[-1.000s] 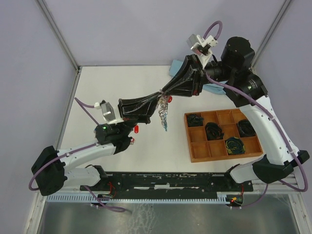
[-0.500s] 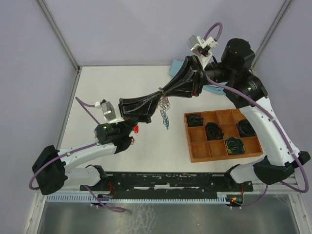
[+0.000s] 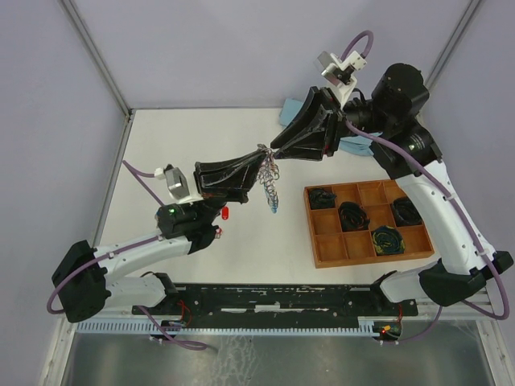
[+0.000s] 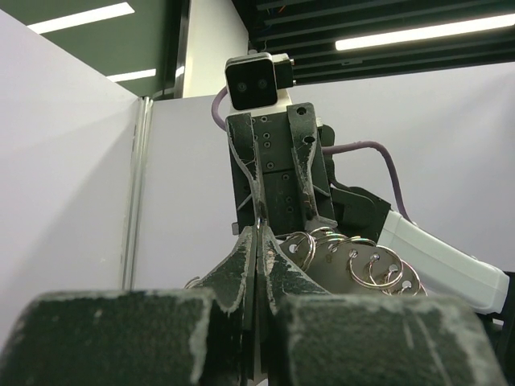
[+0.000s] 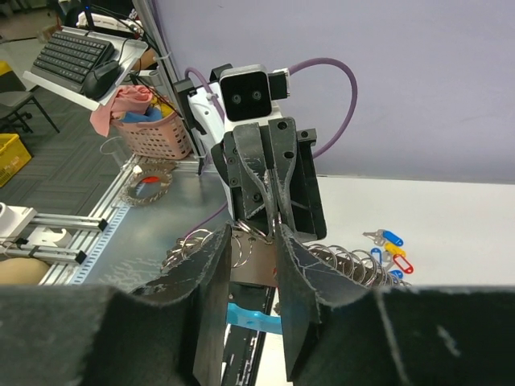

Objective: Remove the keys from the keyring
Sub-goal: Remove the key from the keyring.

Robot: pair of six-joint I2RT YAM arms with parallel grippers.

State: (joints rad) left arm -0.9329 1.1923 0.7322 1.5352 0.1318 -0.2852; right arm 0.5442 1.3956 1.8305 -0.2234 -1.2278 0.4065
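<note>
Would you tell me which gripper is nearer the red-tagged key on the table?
Left. The left gripper is slightly nearer the red-tagged key; both grippers meet at the keyring, well above the table.

Bench (image 3: 161, 153) white. Keyring (image 3: 268, 178) silver-grey, shiny coils, light-blue bit at low end. Loose keys (image 5: 392, 249): silver w/ blue, yellow & red tags. L fingers (image 4: 233, 277) & R fingers (image 5: 211, 277) black, edges scuffed whitish. Tray (image 3: 312, 233) brown wood. Cable bundles (image 3: 352, 215) black, one w/ yellow-green flecks. Arm cable (image 5: 322, 60) purple.
</note>
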